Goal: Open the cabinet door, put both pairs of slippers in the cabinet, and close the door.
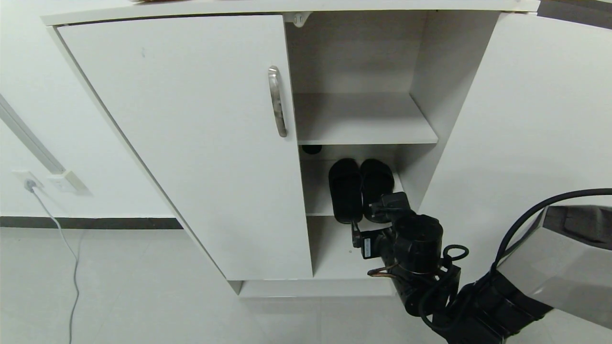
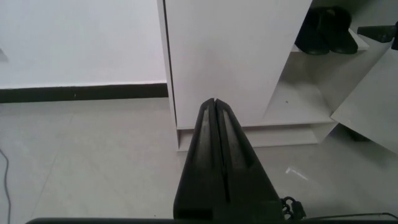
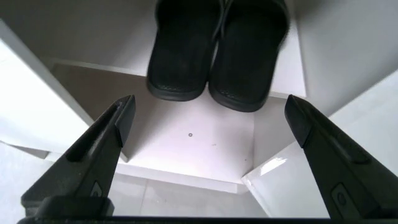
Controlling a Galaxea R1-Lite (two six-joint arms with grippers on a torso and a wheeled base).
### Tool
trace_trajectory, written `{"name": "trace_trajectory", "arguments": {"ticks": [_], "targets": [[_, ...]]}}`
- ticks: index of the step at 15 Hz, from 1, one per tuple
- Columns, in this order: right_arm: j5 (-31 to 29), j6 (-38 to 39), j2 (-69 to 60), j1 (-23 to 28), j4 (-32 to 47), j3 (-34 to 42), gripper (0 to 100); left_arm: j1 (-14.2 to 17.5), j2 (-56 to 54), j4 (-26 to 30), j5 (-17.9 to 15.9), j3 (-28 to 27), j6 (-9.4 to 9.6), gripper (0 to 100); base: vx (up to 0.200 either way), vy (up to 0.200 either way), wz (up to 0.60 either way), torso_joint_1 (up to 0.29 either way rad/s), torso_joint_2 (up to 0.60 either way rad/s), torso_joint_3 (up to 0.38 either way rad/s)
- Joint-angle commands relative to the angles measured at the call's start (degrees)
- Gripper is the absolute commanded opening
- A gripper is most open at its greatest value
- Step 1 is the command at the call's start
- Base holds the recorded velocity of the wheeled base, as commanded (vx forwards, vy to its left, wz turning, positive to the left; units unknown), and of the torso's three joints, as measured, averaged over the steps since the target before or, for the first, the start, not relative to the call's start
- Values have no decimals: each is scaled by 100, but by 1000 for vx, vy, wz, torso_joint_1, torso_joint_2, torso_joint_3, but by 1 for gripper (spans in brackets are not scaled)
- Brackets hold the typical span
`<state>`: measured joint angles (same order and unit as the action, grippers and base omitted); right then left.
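A grey cable trails from the wall socket to the floor; dark baseboard behind.

On my left wrist feed, the left gripper hangs above the floor, jaws pressed together, pointing toward the cabinet. The door facing me is closed. Through the open side I see a pair of black slippers on a shelf.

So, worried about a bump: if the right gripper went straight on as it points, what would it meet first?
Likely the heels of the black slippers, overhanging the shelf just ahead of the open right gripper; depth is unclear, so it could pass just under them.
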<state>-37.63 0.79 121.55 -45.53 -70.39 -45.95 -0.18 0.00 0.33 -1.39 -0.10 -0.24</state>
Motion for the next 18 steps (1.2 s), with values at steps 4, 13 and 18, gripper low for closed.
{"name": "trace_trajectory", "arguments": {"ticks": [4,13,18], "targets": [[2,0,18,-8,-1,7,100,1,9,2,-10,1,-2,0,0,0,0,1,0,55],[63,0,-97,-17,-19,262,100,1,9,2,-2,1,-11,0,0,0,0,3,4,187],[608,-70,-404,-8,-159,675,100,1,9,2,-2,1,-20,0,0,0,0,0,0,19]]}}
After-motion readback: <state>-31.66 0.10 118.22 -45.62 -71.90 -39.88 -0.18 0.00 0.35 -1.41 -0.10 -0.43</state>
